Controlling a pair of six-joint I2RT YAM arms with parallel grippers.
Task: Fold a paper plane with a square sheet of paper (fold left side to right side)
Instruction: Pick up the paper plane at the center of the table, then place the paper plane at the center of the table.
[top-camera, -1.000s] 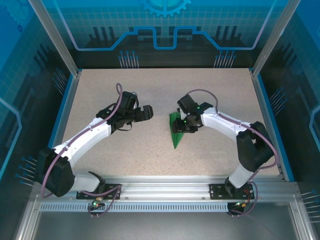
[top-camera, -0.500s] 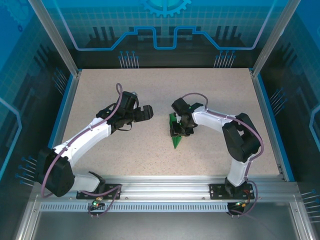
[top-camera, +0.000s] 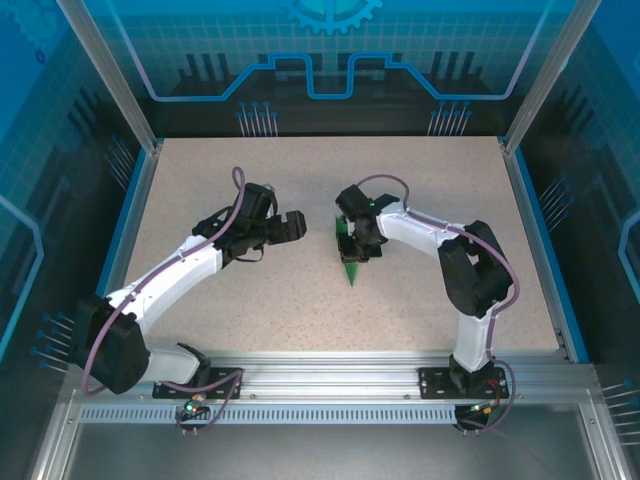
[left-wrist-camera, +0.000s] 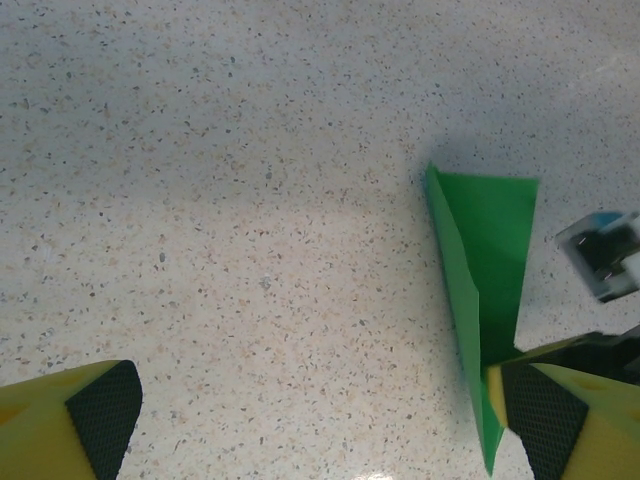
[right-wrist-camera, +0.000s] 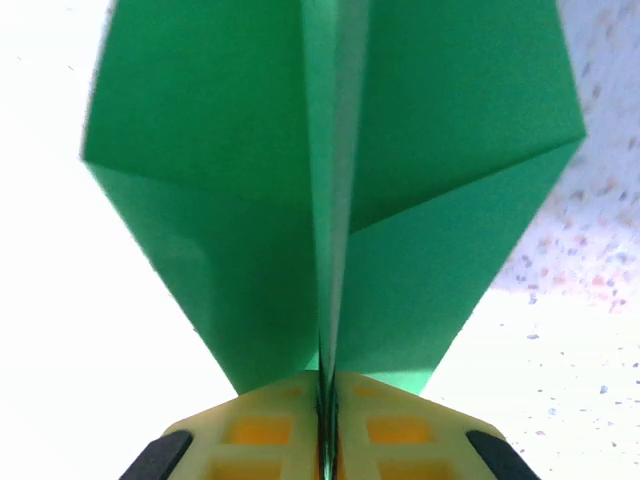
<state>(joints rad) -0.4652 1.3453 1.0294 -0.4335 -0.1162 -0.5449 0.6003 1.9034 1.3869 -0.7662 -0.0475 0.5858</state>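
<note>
Starting at our end, both arms are bolted to the metal rail (top-camera: 330, 372) along the near edge of the table (top-camera: 300, 320) and reach away from us toward the middle. The left gripper (top-camera: 291, 226) hangs over the speckled tabletop, opened up wide and holding nothing. On its own camera we get the two yellow fingers (left-wrist-camera: 70, 425) way out in the bottom corners, with tabletop and some of the green paper in the gap between them. A little to its right, about mid-table, is the green paper (top-camera: 352, 270), folded down into a narrow pointed shape with the tip aimed back toward us and the wide end farther off. The left gripper is near it but apart from it in the overhead shot. The right gripper (top-camera: 358, 243) sits right over the middle of the paper, with its arm curling in from the right side. Its wrist camera makes the grip pretty clear: the yellow fingertips (right-wrist-camera: 260, 435) are squeezed together with the paper's centre fold pinched in the thin slit between them, and a green flap fans out on each side beyond them. We honestly can't tell whether the paper is lying flat on the table or lifted a touch. Past all that, the tabletop runs on to the blue back wall (top-camera: 320, 60).
</note>
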